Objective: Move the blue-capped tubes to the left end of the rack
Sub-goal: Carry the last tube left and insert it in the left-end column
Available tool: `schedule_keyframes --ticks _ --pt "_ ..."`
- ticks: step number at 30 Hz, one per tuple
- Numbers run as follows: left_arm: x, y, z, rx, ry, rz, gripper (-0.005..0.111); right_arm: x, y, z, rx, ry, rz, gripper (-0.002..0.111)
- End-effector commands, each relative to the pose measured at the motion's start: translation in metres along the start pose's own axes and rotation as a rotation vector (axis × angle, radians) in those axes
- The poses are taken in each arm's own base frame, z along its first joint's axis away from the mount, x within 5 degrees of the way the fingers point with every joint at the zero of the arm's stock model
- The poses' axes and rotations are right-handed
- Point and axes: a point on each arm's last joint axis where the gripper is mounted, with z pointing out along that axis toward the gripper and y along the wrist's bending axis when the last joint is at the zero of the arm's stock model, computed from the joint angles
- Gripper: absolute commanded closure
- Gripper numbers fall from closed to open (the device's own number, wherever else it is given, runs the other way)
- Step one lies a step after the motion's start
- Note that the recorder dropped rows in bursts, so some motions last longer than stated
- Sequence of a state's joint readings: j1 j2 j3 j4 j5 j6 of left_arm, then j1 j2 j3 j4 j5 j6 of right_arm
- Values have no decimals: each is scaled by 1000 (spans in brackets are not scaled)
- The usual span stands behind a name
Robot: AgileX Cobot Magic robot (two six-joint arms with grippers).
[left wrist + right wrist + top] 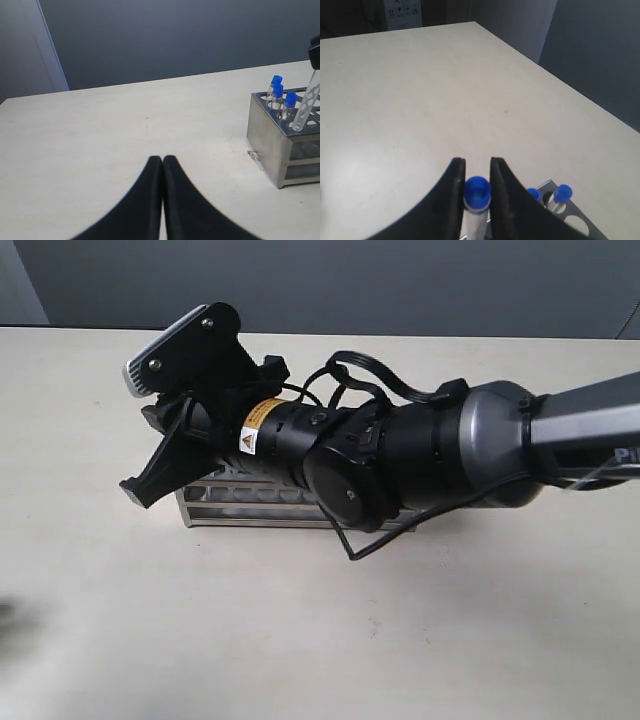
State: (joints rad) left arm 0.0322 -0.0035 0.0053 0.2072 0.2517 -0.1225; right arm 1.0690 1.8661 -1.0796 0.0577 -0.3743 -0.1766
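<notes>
Left gripper (163, 159) jaws closed on nothing, over table (100, 140), well apart from rack (272, 132). 3 blue-capped tubes (278, 91) stand in rack end nearest it. Right gripper (477, 170) pinches 4th tube (477, 194) at its cap, tilted over top plate. Prob. light, slick, brittle: hold gently near cap.

Beige table (100, 640), dk grey wall (300, 280)

smooth pale beige table (300, 640) before a dark grey wall (300, 280)
</notes>
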Motion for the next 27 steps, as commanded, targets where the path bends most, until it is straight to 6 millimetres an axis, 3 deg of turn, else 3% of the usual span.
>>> schedule_keyframes --ticks 1,17,27 --pt "-3 0 0 7 -14 -5 106 3 1 4 -1 -10 -14 108" --pt "-3 0 0 7 -14 -5 106 41 6 24 -14 89 -16 108" --pt "-3 0 0 7 -14 -5 106 43 7 25 -15 97 -16 107"
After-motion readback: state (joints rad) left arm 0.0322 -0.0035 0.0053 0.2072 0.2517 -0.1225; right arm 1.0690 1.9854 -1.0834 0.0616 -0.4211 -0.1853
